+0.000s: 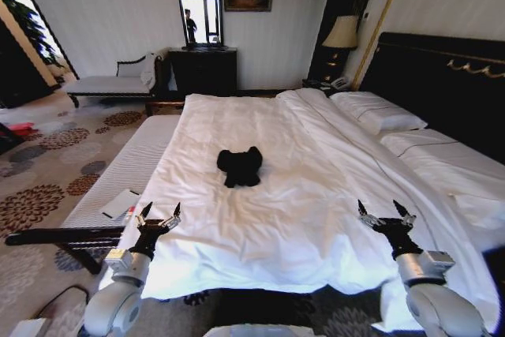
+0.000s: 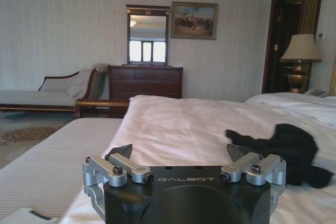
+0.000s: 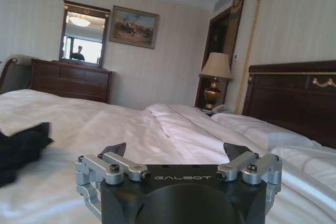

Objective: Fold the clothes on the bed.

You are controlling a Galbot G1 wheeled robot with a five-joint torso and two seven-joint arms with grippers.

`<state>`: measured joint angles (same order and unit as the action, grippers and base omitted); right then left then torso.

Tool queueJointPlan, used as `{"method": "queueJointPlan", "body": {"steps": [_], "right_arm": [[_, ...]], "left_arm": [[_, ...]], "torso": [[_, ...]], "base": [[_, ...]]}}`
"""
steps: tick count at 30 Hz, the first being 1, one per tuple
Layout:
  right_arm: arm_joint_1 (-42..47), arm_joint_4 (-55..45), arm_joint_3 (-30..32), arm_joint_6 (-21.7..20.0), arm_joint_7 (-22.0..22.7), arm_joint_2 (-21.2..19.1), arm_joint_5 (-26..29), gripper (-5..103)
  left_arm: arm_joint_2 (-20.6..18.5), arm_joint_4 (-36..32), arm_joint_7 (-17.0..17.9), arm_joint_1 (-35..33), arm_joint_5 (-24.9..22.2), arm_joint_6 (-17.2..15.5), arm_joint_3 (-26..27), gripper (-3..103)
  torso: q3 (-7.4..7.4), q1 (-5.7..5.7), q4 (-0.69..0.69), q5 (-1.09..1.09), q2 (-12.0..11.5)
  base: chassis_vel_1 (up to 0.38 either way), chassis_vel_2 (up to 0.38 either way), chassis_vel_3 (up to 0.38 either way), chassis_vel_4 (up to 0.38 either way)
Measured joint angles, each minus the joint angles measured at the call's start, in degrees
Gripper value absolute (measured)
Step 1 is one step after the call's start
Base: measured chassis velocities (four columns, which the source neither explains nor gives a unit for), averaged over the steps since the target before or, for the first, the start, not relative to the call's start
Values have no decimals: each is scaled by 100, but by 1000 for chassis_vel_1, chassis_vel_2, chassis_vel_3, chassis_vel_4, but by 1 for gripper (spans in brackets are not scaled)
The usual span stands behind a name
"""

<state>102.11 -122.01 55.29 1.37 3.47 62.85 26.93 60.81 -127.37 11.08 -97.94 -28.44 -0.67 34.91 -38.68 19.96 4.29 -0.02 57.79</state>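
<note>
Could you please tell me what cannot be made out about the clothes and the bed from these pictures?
- The clothes: bunched in a heap in the head view, so lettering and sleeves are hidden in folds.
- Right wrist view: the clothes are cut off by the picture's edge.
- The bed: its near edge is partly hidden behind the left gripper and right gripper.

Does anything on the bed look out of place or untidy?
Yes: the black T-shirt lies crumpled in a heap at the middle of the white bed, not spread flat. Left gripper and right gripper hover open over the bed's near side.
</note>
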Motion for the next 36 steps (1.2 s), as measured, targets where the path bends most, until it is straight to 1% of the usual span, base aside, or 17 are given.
{"method": "queueJointPlan", "body": {"steps": [5, 7, 16, 21, 29, 36], "right_arm": [[5, -2, -4, 0, -7, 22, 2, 100], [-2, 10, -20, 32, -53, 57, 2, 100], [-14, 27, -40, 53, -76, 106, 17, 100], [-14, 18, -29, 41, -86, 115, 17, 100], [-21, 19, -23, 31, -84, 121, 17, 100], [12, 30, -23, 71, -87, 163, 21, 100]], "left_arm": [[2, -2, 4, -19, 13, 4, 10, 100], [8, -3, 5, -30, 27, 12, 15, 100], [8, -7, 3, -17, 33, 18, 16, 100], [8, -7, 3, -15, 34, 18, 14, 100], [2, -20, 4, -26, 32, 18, 32, 100], [34, -23, 4, -51, 60, 16, -30, 100]], "torso": [[2, -1, 1, -5, 1], [1, -2, 2, 3, 1], [-2, 4, 3, 4, -2], [0, 0, 2, -1, -1], [1, -3, 2, 1, 1], [0, 0, 1, 3, 0]], "base": [[46, 196, -54, -207], [-65, 111, 67, -102], [-116, 33, 97, -50], [-27, 12, 7, -4], [-13, -15, 11, 15], [-146, -111, 139, 126]]}}
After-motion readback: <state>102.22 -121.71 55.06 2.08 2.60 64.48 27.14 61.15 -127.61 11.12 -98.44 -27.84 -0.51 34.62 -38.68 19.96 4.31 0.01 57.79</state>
